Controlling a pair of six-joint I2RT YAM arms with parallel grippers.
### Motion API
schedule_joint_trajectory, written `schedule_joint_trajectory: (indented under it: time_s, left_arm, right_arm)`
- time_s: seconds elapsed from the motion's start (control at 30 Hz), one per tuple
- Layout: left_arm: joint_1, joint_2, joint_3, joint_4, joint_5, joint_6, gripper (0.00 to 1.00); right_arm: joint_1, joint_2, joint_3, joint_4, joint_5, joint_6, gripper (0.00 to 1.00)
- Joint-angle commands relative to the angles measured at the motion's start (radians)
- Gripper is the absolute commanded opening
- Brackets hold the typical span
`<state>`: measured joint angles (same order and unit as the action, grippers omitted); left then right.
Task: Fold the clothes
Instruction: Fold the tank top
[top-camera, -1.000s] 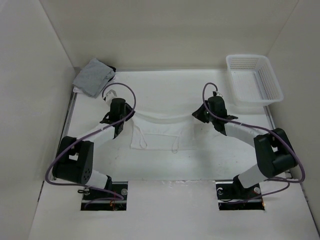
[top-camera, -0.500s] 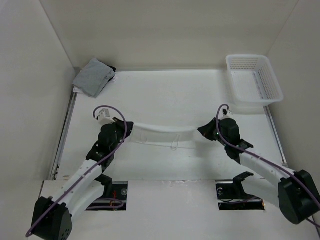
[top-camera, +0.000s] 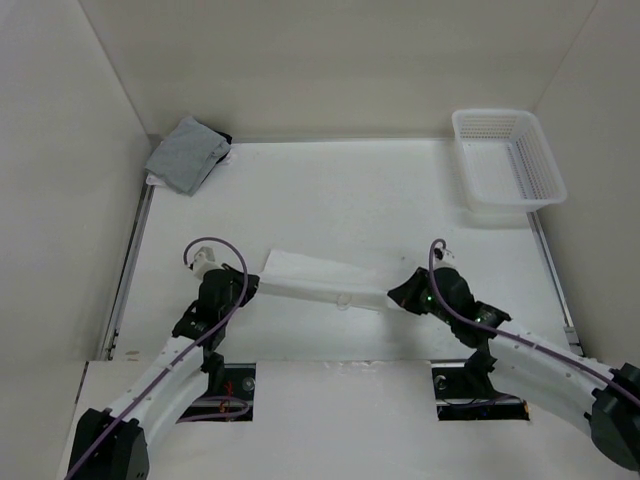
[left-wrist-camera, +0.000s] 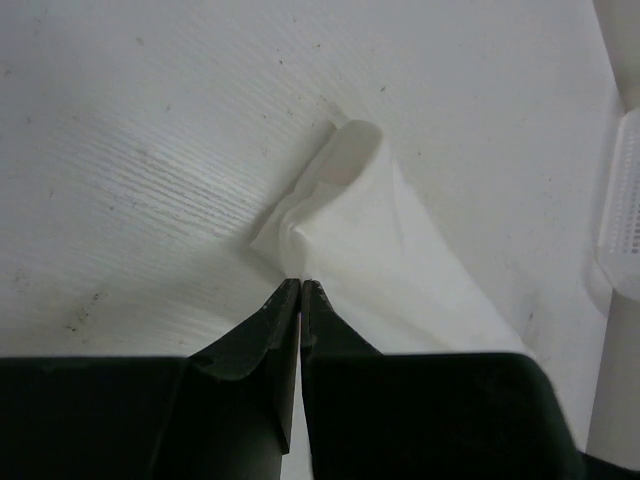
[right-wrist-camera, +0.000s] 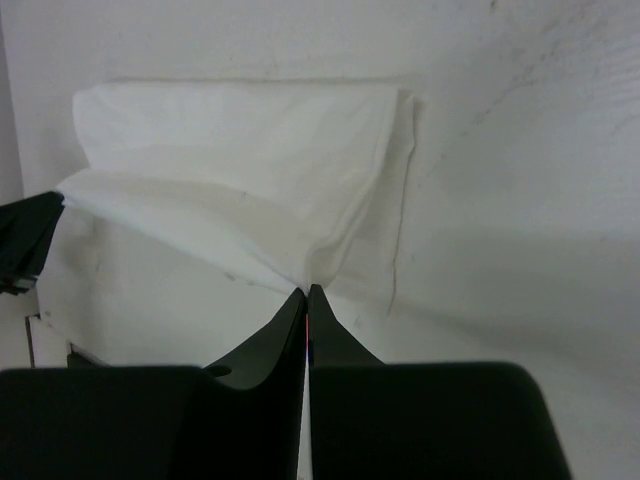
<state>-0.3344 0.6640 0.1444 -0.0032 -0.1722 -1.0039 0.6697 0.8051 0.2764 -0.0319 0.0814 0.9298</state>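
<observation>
The clothes (top-camera: 320, 280), a thin white camisole, lie as a narrow folded strip across the near middle of the table, stretched between my two grippers. My left gripper (top-camera: 247, 287) is shut on the strip's left end; in the left wrist view the cloth (left-wrist-camera: 370, 240) bunches at the closed tips (left-wrist-camera: 301, 282). At the right end my right gripper (top-camera: 398, 294) is shut on it, and the right wrist view shows the folded layers (right-wrist-camera: 240, 170) pulled into the closed tips (right-wrist-camera: 308, 289). A thin strap loop (top-camera: 343, 300) hangs at the strip's near edge.
A grey folded garment (top-camera: 187, 153) lies in the far left corner. A white mesh basket (top-camera: 507, 158) stands at the far right. White walls enclose the table on three sides, and the arm bases sit at the near edge.
Both grippers have pulled back toward the near edge with the camisole held between them. The garment has gone from a wide sheet a second ago to a narrow folded strip lying on the table.
</observation>
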Motion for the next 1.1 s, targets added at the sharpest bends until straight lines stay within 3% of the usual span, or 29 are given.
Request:
schedule_joint_trajectory:
  time_s: [0.0,0.33,0.43,0.5,0.57,0.7,0.9,1.07]
  left_arm:
    - [0.030,0.020,0.007,0.065,0.007,-0.006,0.02]
    - [0.108,0.204,0.009,0.235,0.057,0.016,0.05]
    - [0.130,0.252,0.007,0.279,0.072,0.017,0.08]
    - [0.148,0.247,0.011,0.290,0.080,0.027,0.15]
    - [0.166,0.208,0.018,0.278,0.080,0.045,0.23]
    - [0.179,0.111,0.073,0.195,0.068,0.102,0.27]
    - [0.000,0.190,0.138,0.232,0.022,0.087,0.28]
    - [-0.185,0.325,0.164,0.345,-0.061,0.080,0.28]
  right_arm:
    - [0.081,-0.032,-0.025,-0.078,0.098,0.102,0.04]
    - [0.280,0.069,-0.051,-0.095,0.147,0.221,0.09]
    - [0.328,0.075,-0.034,-0.117,0.153,0.225,0.23]
    - [0.337,0.051,-0.014,-0.152,0.143,0.207,0.36]
    - [0.337,-0.001,0.010,-0.213,0.156,0.182,0.43]
    - [0.313,-0.096,0.032,-0.240,0.170,0.149,0.44]
    - [0.189,0.006,-0.017,-0.073,0.127,0.127,0.54]
    - [0.147,0.146,-0.057,0.107,0.094,0.148,0.50]
